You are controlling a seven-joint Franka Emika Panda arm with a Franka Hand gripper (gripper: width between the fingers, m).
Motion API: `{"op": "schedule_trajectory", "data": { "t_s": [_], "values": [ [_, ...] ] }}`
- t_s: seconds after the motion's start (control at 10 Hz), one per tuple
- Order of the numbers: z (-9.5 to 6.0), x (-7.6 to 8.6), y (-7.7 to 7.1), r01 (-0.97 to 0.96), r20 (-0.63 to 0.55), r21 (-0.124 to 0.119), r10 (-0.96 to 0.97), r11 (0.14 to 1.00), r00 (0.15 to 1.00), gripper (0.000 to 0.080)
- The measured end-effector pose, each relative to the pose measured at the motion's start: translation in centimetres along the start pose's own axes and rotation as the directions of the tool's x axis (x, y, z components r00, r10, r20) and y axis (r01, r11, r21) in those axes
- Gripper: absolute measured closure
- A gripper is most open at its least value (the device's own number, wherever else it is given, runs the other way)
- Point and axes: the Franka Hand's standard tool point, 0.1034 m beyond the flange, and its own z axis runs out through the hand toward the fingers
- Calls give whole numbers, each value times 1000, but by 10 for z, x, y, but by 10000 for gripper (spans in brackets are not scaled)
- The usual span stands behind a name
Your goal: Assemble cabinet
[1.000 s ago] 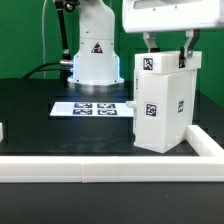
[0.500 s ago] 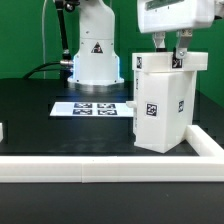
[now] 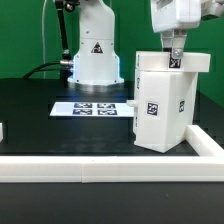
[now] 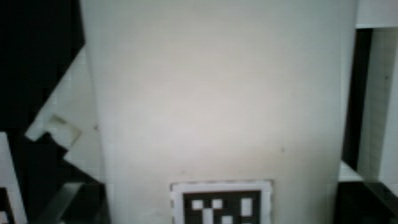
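**Gripper turned in place above the standing cabinet**

Now, you had the cabinet (image 3: 161,100) standing upright on the black table (image 3: 50,120), tucked against the white border rail (image 3: 100,166) near the corner on the exterior view's right, a tagged face turned toward the camera. A second ago the gripper's white housing hung broad over the box; half a second later it had turned in place, and at this moment it was turned further again, with the gripper (image 3: 174,58) down at the top edge near a small tag. Its jaws stood fairly wide and unchanged over that second, and they clasped the box's top block. The box's top block had turned with the gripper. That reads to me as turning the gripped top block in place, not a lift.

The exterior view gave you the marker board (image 3: 95,107) lying flat behind the box and the arm's base (image 3: 93,55) beyond. The wrist view offered a close white cabinet face with one tag (image 4: 222,204) at its edge; the dark fingers showed at the bottom, on both sides of it.
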Motion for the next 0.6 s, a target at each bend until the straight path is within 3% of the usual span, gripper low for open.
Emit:
{"op": "schedule_trajectory", "data": {
  "t_s": [0.1, 0.2, 0.3, 0.6],
  "values": [
    [1, -1, 0, 9, 0, 0, -9, 1000, 1000, 243],
    [0, -1, 1, 27, 11, -6, -27, 1000, 1000, 86],
    [-4, -1, 1, 36, 37, -17, -35, 999, 999, 27],
    [-24, 1, -5, 46, 89, 1, -45, 999, 995, 4]
  ]
}}
